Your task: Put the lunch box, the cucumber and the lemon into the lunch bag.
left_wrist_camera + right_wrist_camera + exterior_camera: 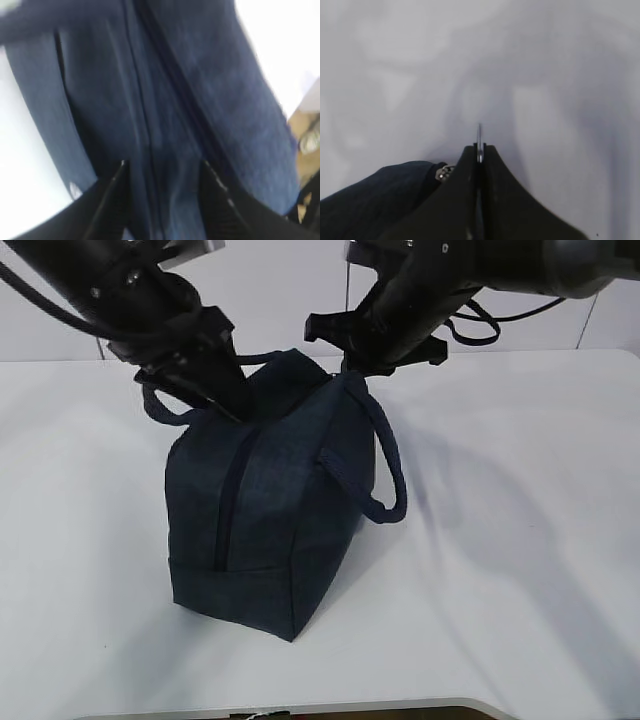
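Lunch bag [275, 510]: dark navy, standing on the white table [520, 570], zipper line [230, 500] along the top looks closed; one loop handle [385, 455] hangs down the right side.
Left gripper [162, 175]: fingers [117, 192] apart, set either side of the zipper seam at the far top of the bag; nothing clamped between them; contact with the fabric cannot be told through the blur.
Right gripper [479, 152]: fingers pressed together on a thin metal ring [479, 137] standing up between the tips; positioned at the far upper end of the bag.
Zipper hardware: small metal piece [442, 172] at the edge of the navy fabric, just left of the right gripper, seen only in the right wrist view.
Hidden: lunch box, cucumber and lemon not visible in any view; interior of the bag not visible.
Cut off: both arms run out of the top of the exterior view; left gripper tip masked there by its own body and the bag's top edge.
Hard to make out: left wrist view strongly blurred; second handle [160, 405] partly behind the left arm.
View differences: exterior view alone gives the whole bag and its place on the table; left wrist view alone shows the finger gap; right wrist view alone shows the pinched ring.
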Controlling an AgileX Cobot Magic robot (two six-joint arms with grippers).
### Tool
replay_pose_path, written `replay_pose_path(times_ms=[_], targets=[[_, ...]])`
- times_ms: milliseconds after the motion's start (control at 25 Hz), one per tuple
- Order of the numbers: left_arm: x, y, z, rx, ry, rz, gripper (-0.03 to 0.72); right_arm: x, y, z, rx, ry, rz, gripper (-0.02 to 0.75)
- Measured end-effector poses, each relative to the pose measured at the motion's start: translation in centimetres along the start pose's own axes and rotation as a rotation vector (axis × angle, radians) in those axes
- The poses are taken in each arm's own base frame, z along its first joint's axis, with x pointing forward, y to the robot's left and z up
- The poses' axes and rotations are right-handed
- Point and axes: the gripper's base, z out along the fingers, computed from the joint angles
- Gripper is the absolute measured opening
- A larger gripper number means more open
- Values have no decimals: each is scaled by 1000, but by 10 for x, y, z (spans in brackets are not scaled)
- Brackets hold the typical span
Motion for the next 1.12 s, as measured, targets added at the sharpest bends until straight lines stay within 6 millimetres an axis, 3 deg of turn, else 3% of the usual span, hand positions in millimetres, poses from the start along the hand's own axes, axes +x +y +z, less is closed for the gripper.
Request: replay_pose_path(times_ms=[400,840,1000,1120], targets=[[-16,0,-5,-28,-154,-4,361,0,3,0,-31,9,-6,5],[-34,17,22,-12,-183,-47,349,0,2,0,-31,12,-13,5],[-34,24,35,-7,-157,-64,265,-3,3,-3,-34,5,-25,5],[-35,25,36,-7,-157,-64,126,-5,4,-5,-38,-4,-28,5]])
